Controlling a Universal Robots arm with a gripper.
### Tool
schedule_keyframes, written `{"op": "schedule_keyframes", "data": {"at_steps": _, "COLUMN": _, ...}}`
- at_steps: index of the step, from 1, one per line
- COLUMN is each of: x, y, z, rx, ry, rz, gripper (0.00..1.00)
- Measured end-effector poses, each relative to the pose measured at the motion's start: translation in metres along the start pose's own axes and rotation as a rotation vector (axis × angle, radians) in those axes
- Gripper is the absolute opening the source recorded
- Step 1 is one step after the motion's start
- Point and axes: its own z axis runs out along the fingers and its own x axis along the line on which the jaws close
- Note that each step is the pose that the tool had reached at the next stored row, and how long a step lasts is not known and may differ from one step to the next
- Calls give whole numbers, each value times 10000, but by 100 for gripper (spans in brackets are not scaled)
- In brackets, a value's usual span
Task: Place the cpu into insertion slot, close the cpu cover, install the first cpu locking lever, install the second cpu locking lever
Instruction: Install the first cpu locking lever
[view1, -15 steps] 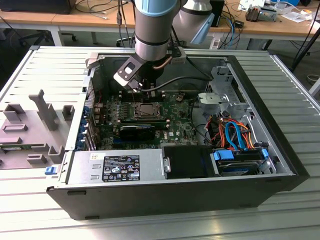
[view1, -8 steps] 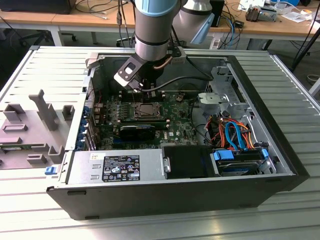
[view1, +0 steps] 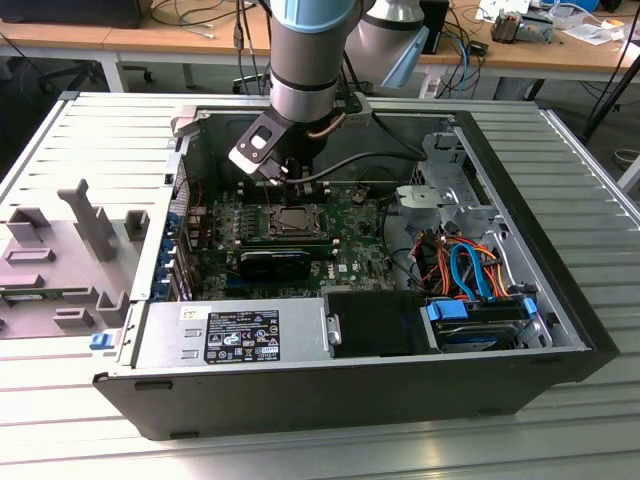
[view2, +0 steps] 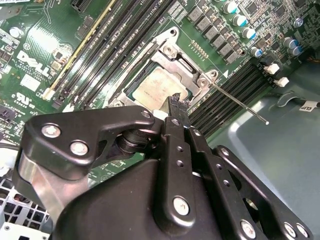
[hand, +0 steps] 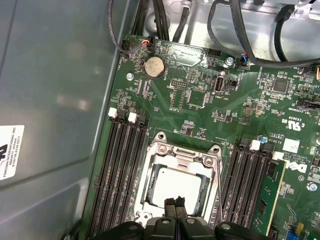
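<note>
Now, gripper over the seated cpu.
Exterior view: gripper hangs above the insertion slot. Second wrist view: fingertips at the cpu edge, cpu cover down. First wrist view: fingers pressed together.

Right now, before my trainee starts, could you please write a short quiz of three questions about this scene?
1. True or false: the cpu shows through the cut-out of the cover.
2. What lies nearest to the tips of the gripper? A: the coin battery. B: the cpu. C: the blue cables.
3. Fill in: the gripper is ___ (open or shut).
Key: 1 true; 2 B; 3 shut.
</note>
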Motion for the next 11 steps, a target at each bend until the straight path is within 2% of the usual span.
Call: {"op": "schedule_keyframes", "data": {"at_steps": 11, "x": 0, "y": 0, "z": 0, "rx": 32, "ry": -5, "rz": -284, "gripper": 11}}
